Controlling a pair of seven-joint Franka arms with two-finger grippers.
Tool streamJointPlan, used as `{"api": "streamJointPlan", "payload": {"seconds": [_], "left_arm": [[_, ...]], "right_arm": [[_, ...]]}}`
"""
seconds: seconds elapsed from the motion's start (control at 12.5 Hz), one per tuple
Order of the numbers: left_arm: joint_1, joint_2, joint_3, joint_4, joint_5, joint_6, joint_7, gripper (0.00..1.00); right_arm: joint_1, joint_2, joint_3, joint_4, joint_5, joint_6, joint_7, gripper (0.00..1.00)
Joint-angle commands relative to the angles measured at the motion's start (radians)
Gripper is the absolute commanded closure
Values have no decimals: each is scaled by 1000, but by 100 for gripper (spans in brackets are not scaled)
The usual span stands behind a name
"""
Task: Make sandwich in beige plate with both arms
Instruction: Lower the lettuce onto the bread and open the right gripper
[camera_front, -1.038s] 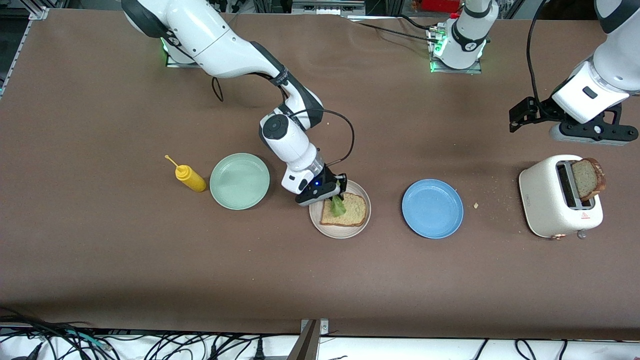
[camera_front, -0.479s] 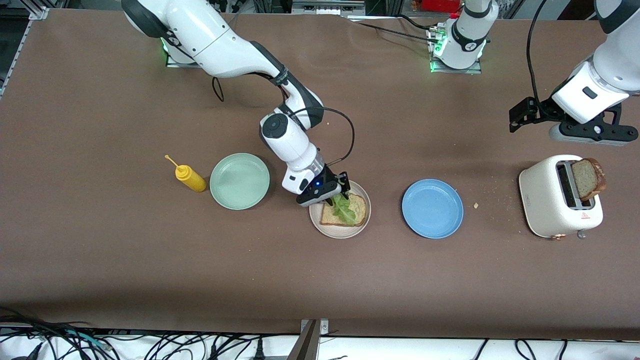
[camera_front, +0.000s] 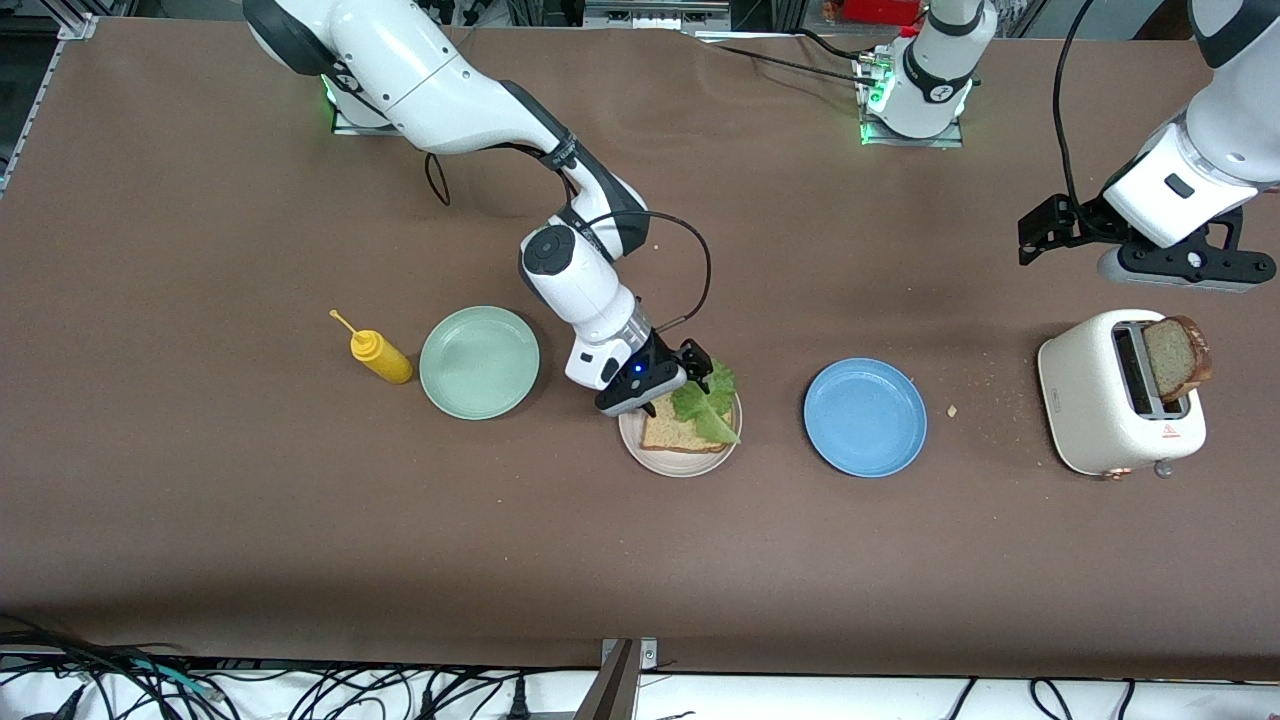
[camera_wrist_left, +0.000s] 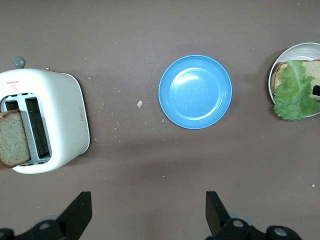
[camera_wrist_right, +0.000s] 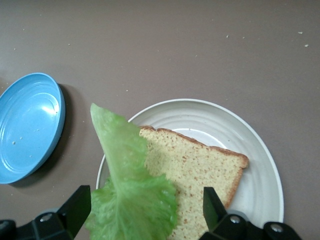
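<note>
Right hand (camera_front: 694, 366) stands with fingers wide apart and grips nothing, low over the beige plate (camera_front: 680, 462). Just below it one slice of bread (camera_front: 675, 432) lies in the plate, and the lettuce leaf (camera_front: 708, 398) rests on this slice, hanging over the rim. So the lower half of the sandwich is made. Left hand (camera_wrist_left: 145, 220), also fully open and empty, waits over the bench beside the toaster (camera_front: 1118, 392), where the second slice (camera_front: 1175, 358) stands in a slot. This slice, I judge, is what remains.
</note>
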Motion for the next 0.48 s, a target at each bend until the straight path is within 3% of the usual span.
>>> {"api": "streamJointPlan", "payload": {"seconds": [0.0,0.4], "left_arm": [[4,-4,-5,-3,24,-5,6,0],[6,-4,-4,-2,24,-5,7,0]], "right_arm": [[3,12,-3,27,8,8,-24,1],[-28,-43,-4,-9,4,-39,-46,0]]}}
